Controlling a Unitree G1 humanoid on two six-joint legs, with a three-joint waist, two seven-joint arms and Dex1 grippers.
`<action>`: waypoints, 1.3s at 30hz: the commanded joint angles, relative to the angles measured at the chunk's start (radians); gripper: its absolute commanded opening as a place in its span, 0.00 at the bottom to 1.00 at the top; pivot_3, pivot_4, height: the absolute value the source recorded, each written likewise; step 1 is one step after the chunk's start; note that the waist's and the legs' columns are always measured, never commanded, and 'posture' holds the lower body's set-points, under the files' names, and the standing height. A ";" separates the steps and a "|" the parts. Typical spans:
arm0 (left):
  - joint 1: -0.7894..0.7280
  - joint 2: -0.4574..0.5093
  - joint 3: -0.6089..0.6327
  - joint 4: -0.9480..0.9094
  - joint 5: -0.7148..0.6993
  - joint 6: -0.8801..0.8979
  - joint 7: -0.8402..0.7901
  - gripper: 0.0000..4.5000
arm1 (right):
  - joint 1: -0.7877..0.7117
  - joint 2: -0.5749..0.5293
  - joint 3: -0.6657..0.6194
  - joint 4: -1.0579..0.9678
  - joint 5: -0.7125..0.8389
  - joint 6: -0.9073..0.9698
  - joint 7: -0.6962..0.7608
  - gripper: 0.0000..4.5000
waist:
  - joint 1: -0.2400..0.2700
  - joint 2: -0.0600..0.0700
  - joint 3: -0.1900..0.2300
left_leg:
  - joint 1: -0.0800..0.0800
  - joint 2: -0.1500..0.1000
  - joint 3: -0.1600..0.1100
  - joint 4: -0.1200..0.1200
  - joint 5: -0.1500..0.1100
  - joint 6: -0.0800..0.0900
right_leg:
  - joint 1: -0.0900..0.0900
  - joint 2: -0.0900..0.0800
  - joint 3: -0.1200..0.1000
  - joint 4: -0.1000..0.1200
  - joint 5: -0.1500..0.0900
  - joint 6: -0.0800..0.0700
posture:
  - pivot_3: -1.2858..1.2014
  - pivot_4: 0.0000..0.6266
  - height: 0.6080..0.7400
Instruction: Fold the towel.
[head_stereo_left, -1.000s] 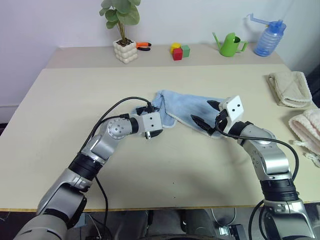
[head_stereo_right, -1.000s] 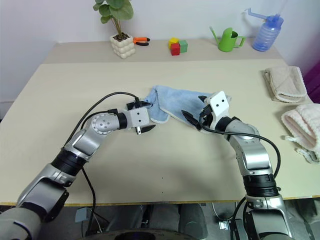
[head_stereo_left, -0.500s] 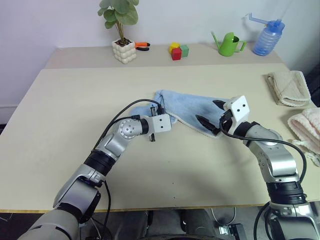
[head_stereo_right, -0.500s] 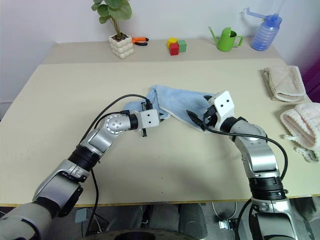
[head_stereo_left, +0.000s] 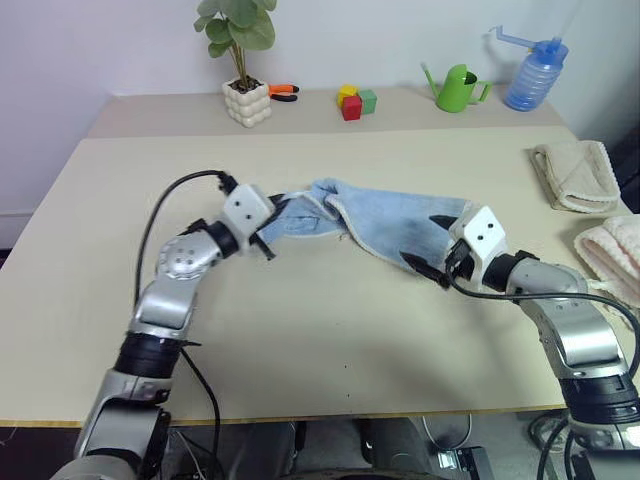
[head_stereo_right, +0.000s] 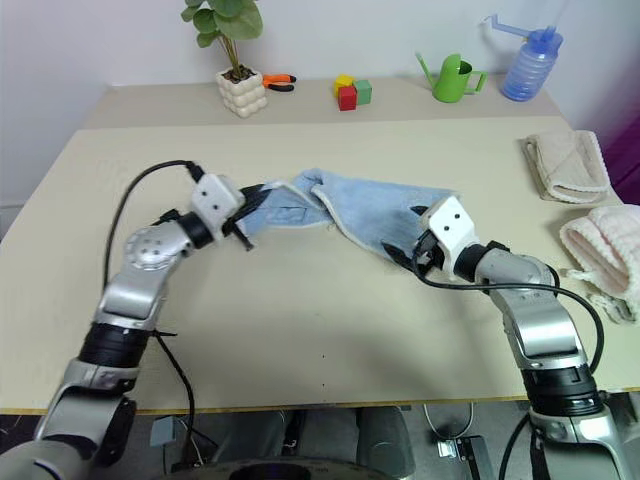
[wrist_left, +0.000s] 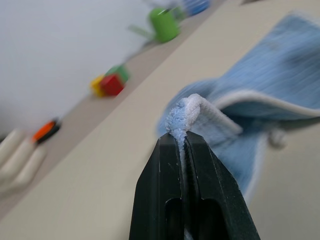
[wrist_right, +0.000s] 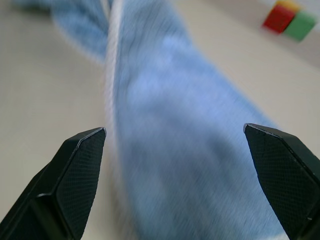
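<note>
Light blue towel (head_stereo_left: 385, 222) bunched mid-table (head_stereo_left: 330, 340), stretched out between the two arms. Left gripper (wrist_left: 183, 150) clamped tight on a rolled bit of pale hem at the towel's left end — corner lifted off the tabletop. Right gripper (head_stereo_left: 428, 247) at the towel's right end, jaws spread wide, fingers (wrist_right: 75, 175) straddling the cloth, nothing pinched. Beige ribbed towel (head_stereo_left: 577, 175) and fluffy cream towel (head_stereo_left: 615, 255) well apart at the right edge — untouched.
</note>
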 joint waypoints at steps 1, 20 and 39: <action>0.048 0.053 0.069 -0.073 -0.029 0.033 -0.002 0.01 | 0.034 -0.024 0.048 -0.110 -0.022 -0.012 0.032 1.00 | 0.000 0.000 0.000 | 0.000 0.000 0.000 0.000 0.000 0.000 | 0.000 0.000 0.000 0.000 0.000 0.000 | 0.52 0.24 0.94; 0.081 0.060 0.056 -0.153 -0.036 0.113 -0.002 0.01 | 0.091 -0.253 0.083 0.103 -0.413 -0.346 -0.080 1.00 | 0.003 -0.001 0.000 | 0.001 0.001 0.002 0.001 0.000 0.000 | 0.002 0.001 0.001 -0.001 0.000 0.000 | 0.52 0.24 0.94; 0.117 0.060 0.053 -0.156 -0.031 0.101 0.000 0.00 | -0.103 -0.131 0.187 0.345 -0.507 -0.614 -0.119 0.37 | -0.001 -0.001 0.000 | 0.002 0.004 0.007 0.001 0.002 -0.004 | 0.001 0.003 0.004 -0.001 0.001 -0.001 | 0.52 0.24 0.94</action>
